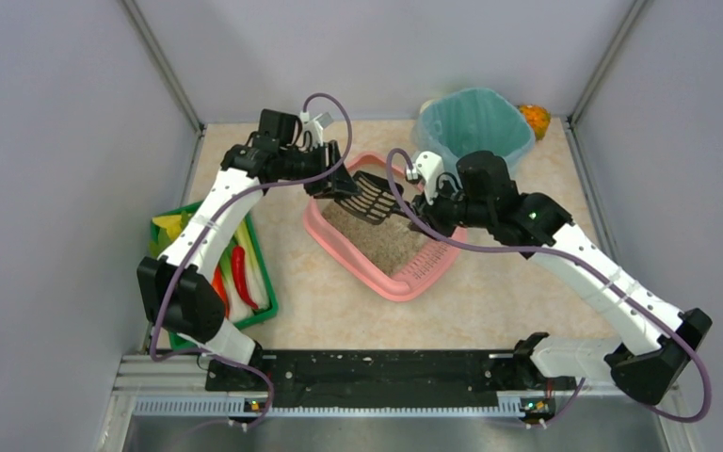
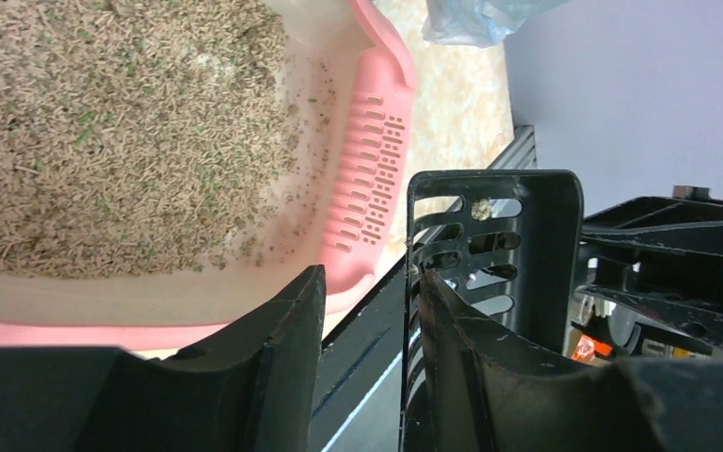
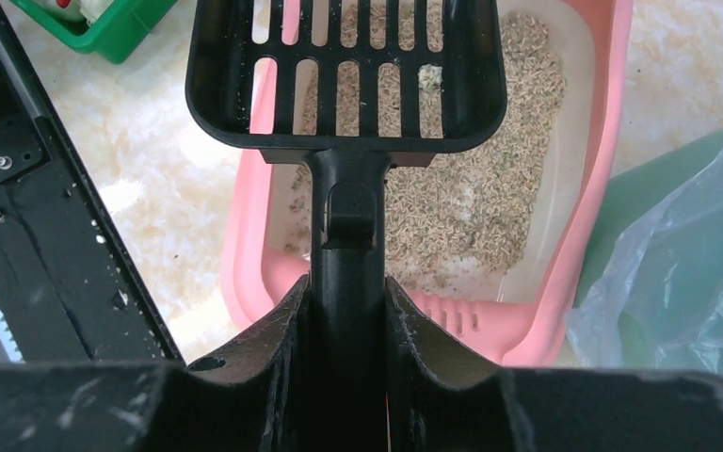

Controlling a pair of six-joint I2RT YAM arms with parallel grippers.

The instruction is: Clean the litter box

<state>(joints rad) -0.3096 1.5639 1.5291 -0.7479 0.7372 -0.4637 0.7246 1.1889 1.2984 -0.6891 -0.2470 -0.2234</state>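
Mid-table, top cam: litter box [image 1: 424, 266], scoop [image 1: 369, 196] over its far end.
Right wrist cam: right gripper [image 3: 348, 292] clamped on scoop handle.
Left wrist cam: left gripper [image 2: 369, 278] jaws apart beside scoop head.

blocked: scoop [image 1: 369, 196] over litter box [image 1: 430, 265] far end | free: table [image 1: 339, 325] in front

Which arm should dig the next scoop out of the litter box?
Right. The right claw is shut on the scoop handle, its head above the litter box. The left claw stands open beside that head.
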